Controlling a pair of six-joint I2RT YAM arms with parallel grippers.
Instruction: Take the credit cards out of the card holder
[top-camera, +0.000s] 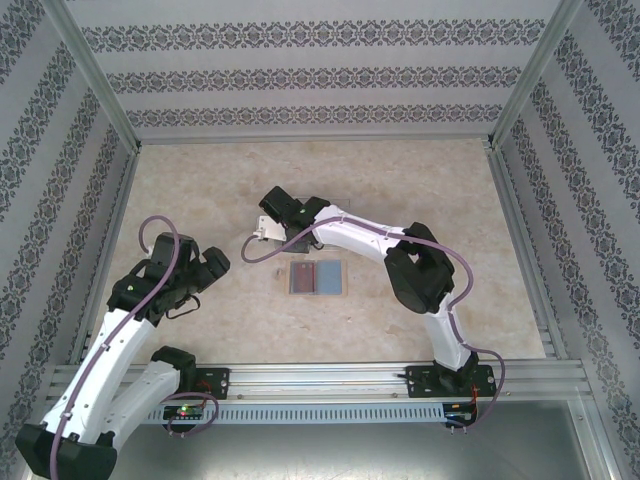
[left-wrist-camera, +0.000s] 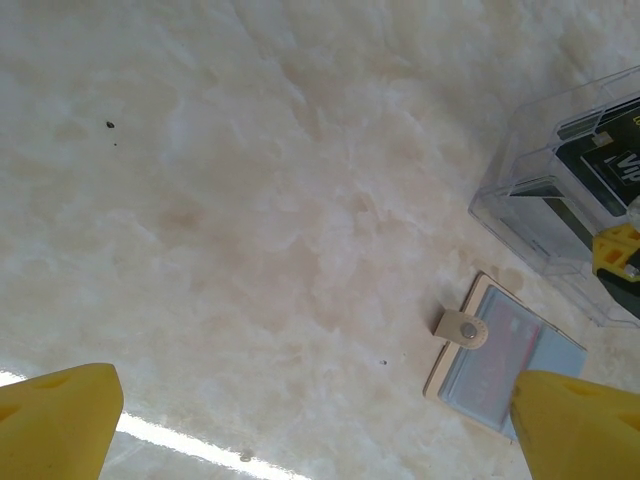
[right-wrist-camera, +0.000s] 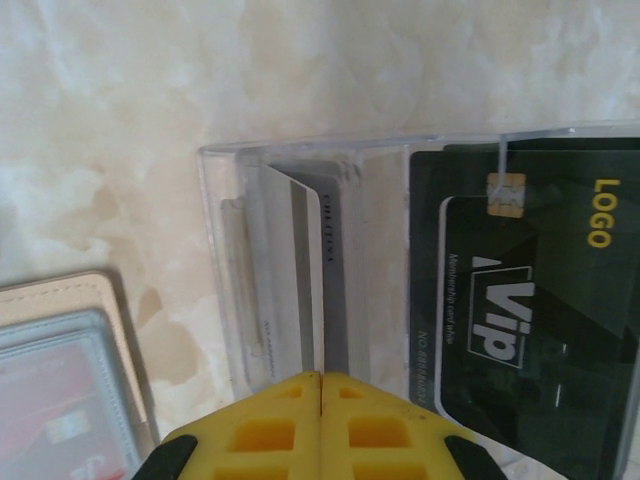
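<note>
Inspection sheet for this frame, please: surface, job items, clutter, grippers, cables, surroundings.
Surface: beige marbled tabletop, few dark specks.
Job's things: clear plastic divided card holder; black VIP card in one compartment, white and grey cards on edge beside it.
Clutter: tan snap-tab wallet lying open, red card inside.
Grippers: left gripper open over bare table; right gripper shut at the holder.
Cables: purple cables along both arms.
Surroundings: patterned walls, aluminium frame.

Clear card holder (right-wrist-camera: 222, 300) with black VIP card (right-wrist-camera: 530, 320), perhaps grey cards (right-wrist-camera: 336, 285).

card holder (left-wrist-camera: 520, 200): cut by right edge | black card (right-wrist-camera: 560, 380): cut right
</note>
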